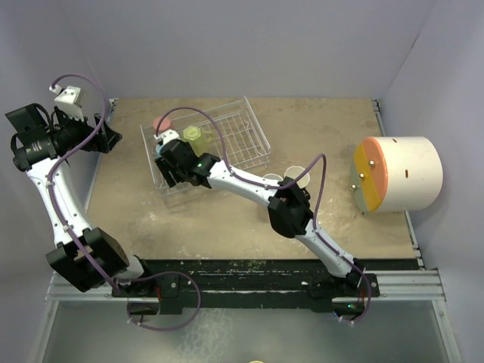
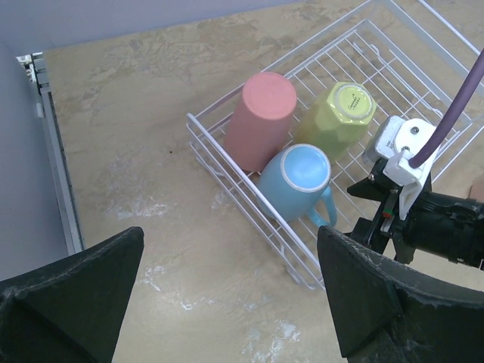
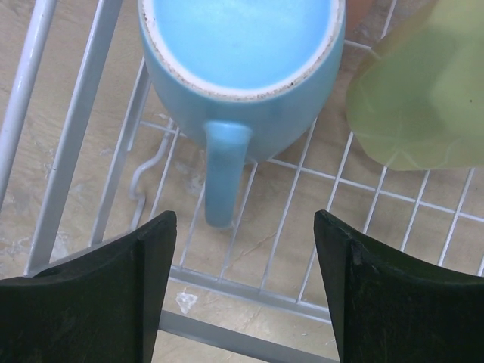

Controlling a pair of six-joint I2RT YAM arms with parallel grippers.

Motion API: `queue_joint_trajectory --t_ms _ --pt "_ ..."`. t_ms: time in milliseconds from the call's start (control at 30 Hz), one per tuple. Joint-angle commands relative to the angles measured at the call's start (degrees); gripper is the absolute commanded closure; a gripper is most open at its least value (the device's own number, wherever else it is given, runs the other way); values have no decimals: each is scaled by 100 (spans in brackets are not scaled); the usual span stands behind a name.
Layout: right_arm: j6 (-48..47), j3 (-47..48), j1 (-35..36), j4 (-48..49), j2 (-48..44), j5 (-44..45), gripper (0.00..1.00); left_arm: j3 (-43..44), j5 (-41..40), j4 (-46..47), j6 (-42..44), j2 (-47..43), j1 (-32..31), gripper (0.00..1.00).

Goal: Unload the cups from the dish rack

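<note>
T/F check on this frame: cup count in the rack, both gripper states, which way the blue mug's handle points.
1. Three cups are in the dish rack: the coral-red cup, the yellow-green cup and the light blue cup. True.
2. The right gripper is shut on the light blue cup. False: it is open and holds nothing.
3. The light blue cup's handle points toward the right gripper. True.
4. The left gripper holds a cup. False: it is open and empty, off to the rack's side.
</note>
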Motion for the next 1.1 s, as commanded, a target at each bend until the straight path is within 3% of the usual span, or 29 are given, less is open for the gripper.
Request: queue_joint_trajectory --t_ms 0,300,633,733,833,1067 --pt "214 534 22 -249 -19 152 25 -16 163 45 49 -173 -3 1" --pt "199 615 -12 -107 296 288 34 313 175 -499 46 71 -3 1" --pt "121 799 -20 61 328 205 58 207 325 -639 414 -9 -3 1" --pt "133 866 -21 50 315 189 71 177 385 -715 672 9 -3 1" --pt "161 858 -50 -66 213 206 99 116 498 -762 868 30 -3 1" --pt "442 -421 -207 159 -1140 -176 100 -230 483 -929 1578 -42 -466 1"
